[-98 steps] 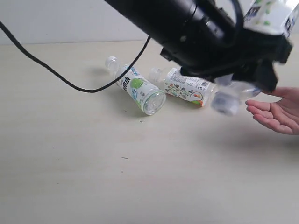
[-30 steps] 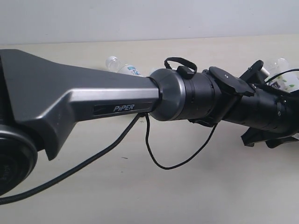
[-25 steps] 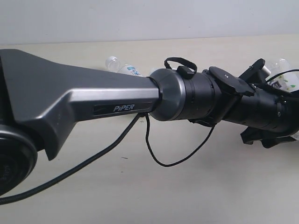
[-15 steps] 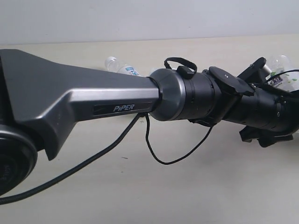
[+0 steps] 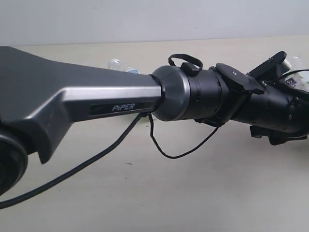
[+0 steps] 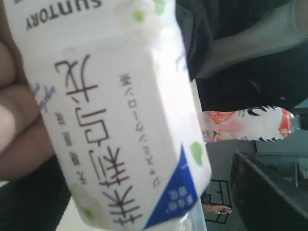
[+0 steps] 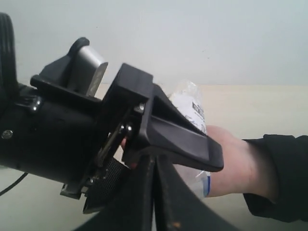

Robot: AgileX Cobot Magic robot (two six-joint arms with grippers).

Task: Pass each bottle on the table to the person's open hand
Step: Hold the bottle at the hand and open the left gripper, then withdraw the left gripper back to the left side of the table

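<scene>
The left arm's broad dark-grey link [image 5: 53,92], its bevelled face a lighter silver-grey, bears the pale lettering "PiPER" [image 5: 121,107]. A rounded metallic collar [image 5: 173,99] joins it to a black cylindrical wrist [image 5: 217,99], which is topped by a small black strap loop [image 5: 185,62]. A thin black cable [image 5: 176,157] droops beneath, and a thicker one [image 5: 72,172] runs off the link. In the right wrist view, a black wedge-shaped finger [image 7: 178,137] adjoins a silver-grey block [image 7: 91,65], a small screw [image 7: 6,134] and a ribbed pad [image 7: 107,183].
</scene>
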